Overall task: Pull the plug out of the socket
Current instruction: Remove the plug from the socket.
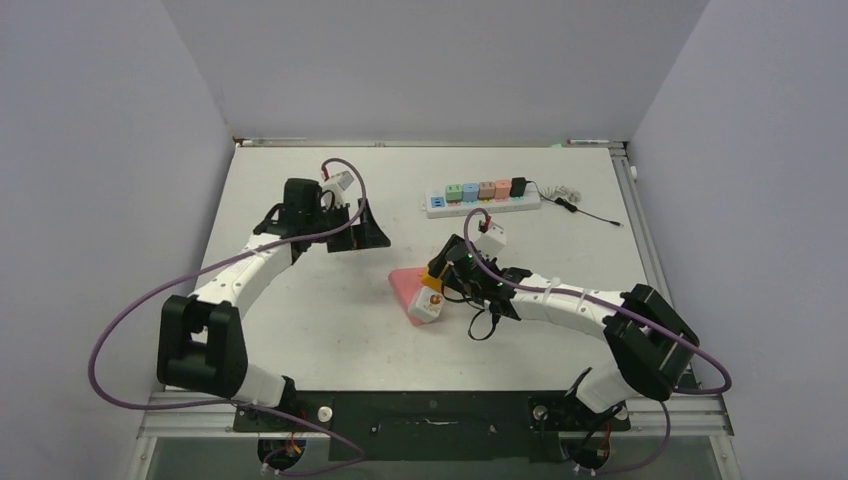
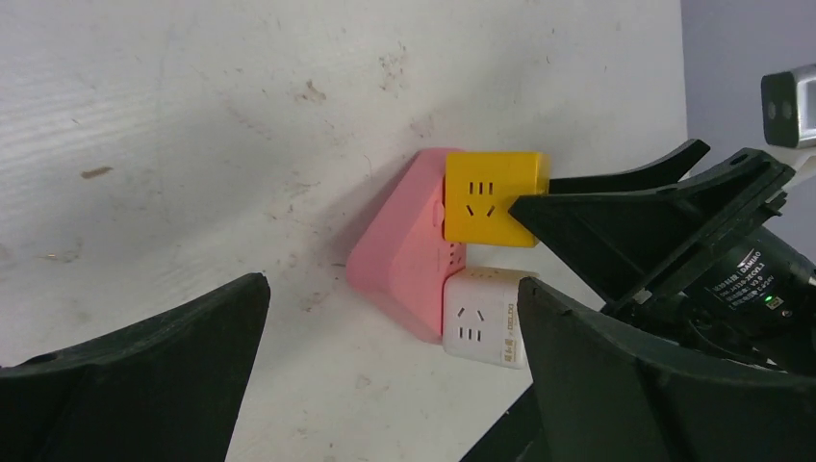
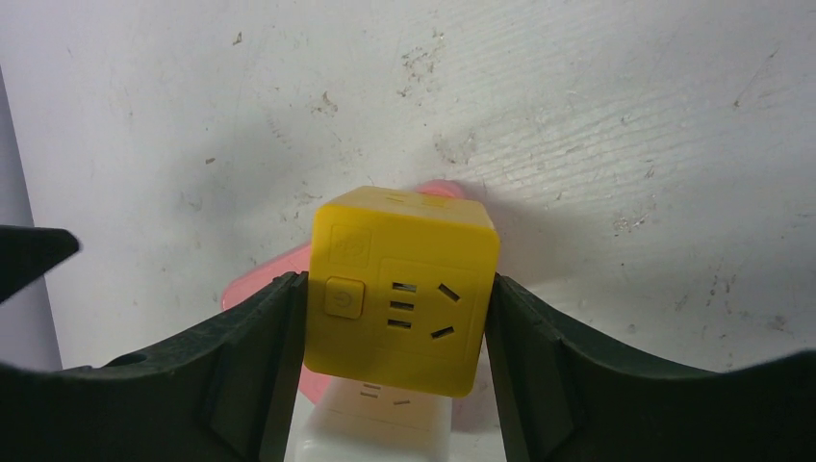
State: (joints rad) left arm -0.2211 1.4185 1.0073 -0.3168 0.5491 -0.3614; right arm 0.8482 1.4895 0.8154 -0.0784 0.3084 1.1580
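A pink socket block (image 1: 403,281) lies mid-table with a yellow cube plug (image 1: 434,276) and a white cube plug (image 1: 426,307) against its right side. My right gripper (image 1: 443,279) is shut on the yellow cube; in the right wrist view (image 3: 396,332) both fingers press its sides (image 3: 399,294). The left wrist view shows the yellow cube (image 2: 491,197) still touching the pink block (image 2: 399,260), with the white cube (image 2: 484,318) below it. My left gripper (image 1: 356,230) is open and empty, up and left of the block, apart from it.
A white power strip (image 1: 436,204) with several coloured cube plugs and a black adapter (image 1: 518,186) lies at the back. The adapter's thin cable (image 1: 580,205) trails to the right. The table's raised rim (image 1: 630,190) runs along the right side.
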